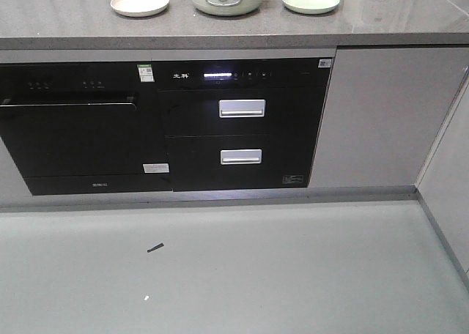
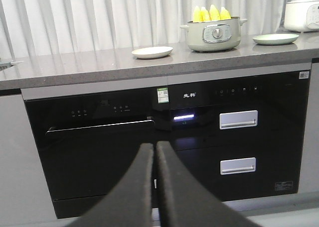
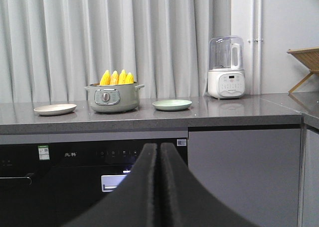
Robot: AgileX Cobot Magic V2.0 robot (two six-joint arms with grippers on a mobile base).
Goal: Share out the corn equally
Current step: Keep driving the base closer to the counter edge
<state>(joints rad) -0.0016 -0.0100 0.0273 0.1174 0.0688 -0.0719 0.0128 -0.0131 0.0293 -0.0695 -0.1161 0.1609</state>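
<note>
We have not begun yet. All four cobs of corn (image 3: 117,77) stand tips up in the pot (image 3: 112,100) on the worktop (image 3: 239,115). The white plate (image 3: 55,109) on the left of the pot and the green plate (image 3: 172,104) on its right hold nothing. Our left tool (image 2: 154,150) and right tool (image 3: 160,148) are both pressed together, pinching nothing, well apart from the pot. We think two cobs should go on each plate.

on the counter (image 3: 234,115) a white plate (image 3: 55,109) sits left of the pot (image 3: 113,100), a green plate (image 3: 172,104) right of it, a blender (image 3: 226,77) farther right, curtains (image 3: 164,38) behind it, black drawers (image 2: 199,137) below it.
</note>
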